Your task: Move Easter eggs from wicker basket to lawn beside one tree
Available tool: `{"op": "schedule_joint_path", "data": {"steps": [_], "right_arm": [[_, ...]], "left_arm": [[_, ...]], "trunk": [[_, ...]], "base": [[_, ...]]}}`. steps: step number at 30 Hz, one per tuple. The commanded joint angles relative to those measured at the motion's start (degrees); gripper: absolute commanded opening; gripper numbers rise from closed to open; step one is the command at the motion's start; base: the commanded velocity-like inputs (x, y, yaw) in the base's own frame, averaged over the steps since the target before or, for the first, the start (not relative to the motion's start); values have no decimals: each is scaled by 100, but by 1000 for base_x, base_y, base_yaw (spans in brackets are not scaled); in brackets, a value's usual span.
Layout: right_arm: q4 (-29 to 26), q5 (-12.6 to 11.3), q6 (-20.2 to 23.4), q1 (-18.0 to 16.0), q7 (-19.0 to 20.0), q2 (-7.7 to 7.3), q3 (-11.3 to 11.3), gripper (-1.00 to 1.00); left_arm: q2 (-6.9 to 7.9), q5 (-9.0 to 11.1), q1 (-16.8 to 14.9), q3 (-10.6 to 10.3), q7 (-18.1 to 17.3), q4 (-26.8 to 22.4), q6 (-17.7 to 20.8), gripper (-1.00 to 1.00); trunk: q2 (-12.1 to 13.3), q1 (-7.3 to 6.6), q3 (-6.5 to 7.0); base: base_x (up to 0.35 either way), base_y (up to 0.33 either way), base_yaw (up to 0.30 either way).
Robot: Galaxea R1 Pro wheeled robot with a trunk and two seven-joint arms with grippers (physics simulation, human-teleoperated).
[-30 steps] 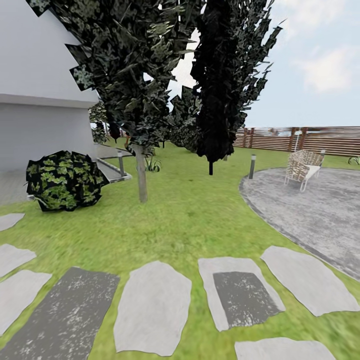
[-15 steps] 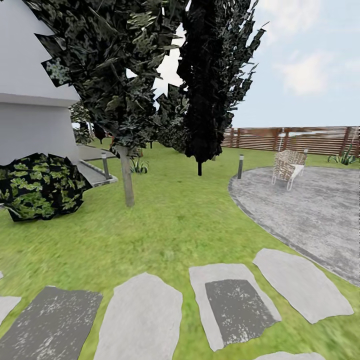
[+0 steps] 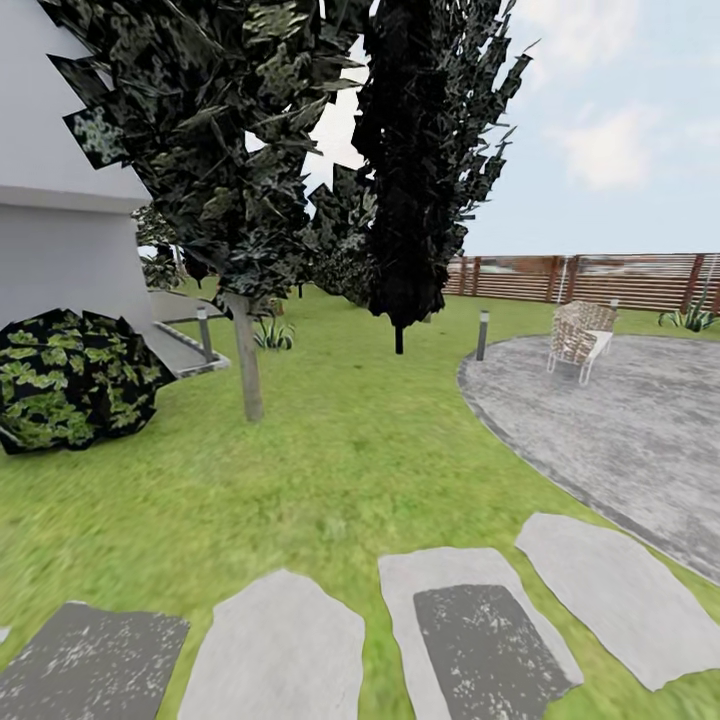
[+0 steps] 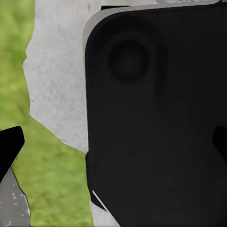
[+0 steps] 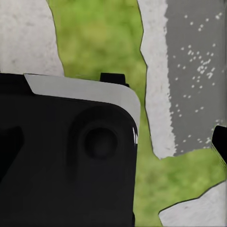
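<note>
The lawn (image 3: pixel 350 460) spreads ahead in the head view. A tree (image 3: pixel 246 372) with a slim pale trunk and a dark leafy crown stands on it at the left. Right of it rises a black cone-shaped conifer (image 3: pixel 402 200). The wicker basket and the three Easter eggs are out of view. My left gripper (image 4: pixel 113 146) hangs open over grass and paving, one fingertip (image 4: pixel 10 145) at each side of its wrist view, nothing between them. In the right wrist view my right gripper (image 5: pixel 113 146) is open too, with a fingertip (image 5: pixel 220 140) at the frame's edge.
Flat stepping stones (image 3: pixel 470 620) cross the grass just ahead. A grey paved patio (image 3: pixel 620 420) with a woven chair (image 3: pixel 580 338) lies at the right, a short lamp post (image 3: pixel 483 335) at its rim. A dark bush (image 3: pixel 70 378) and the white house (image 3: pixel 60 250) are left. A slatted fence (image 3: pixel 600 280) runs behind.
The whole head view has shifted: tree, bush and chair slid left and the stepping stones dropped lower, so the camera has moved forward and turned. Nothing in the garden moved.
</note>
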Motion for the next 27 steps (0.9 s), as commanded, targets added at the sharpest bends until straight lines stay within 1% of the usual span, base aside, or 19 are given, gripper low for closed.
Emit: {"op": "schedule_joint_path", "data": {"steps": [1, 10, 19, 27], "right_arm": [[23, 0, -37, -9, 1, 0, 37, 100], [23, 0, -37, -8, 1, 0, 37, 100], [23, 0, -41, -8, 1, 0, 32, 100], [23, 0, -37, -8, 1, 0, 37, 100]], "left_arm": [[-1, 1, 4, -4, 0, -12, -2, 100], [-2, 1, 4, -4, 0, -12, -2, 100], [0, 1, 4, -4, 0, -12, -2, 100], [-1, 1, 4, -4, 0, -12, -2, 100]], "trunk": [[-3, 4, -5], [-3, 4, -5], [-3, 4, -5], [-3, 4, -5]], "base": [[342, 0, 0], [342, 0, -5], [342, 0, -209], [342, 0, -38]]}}
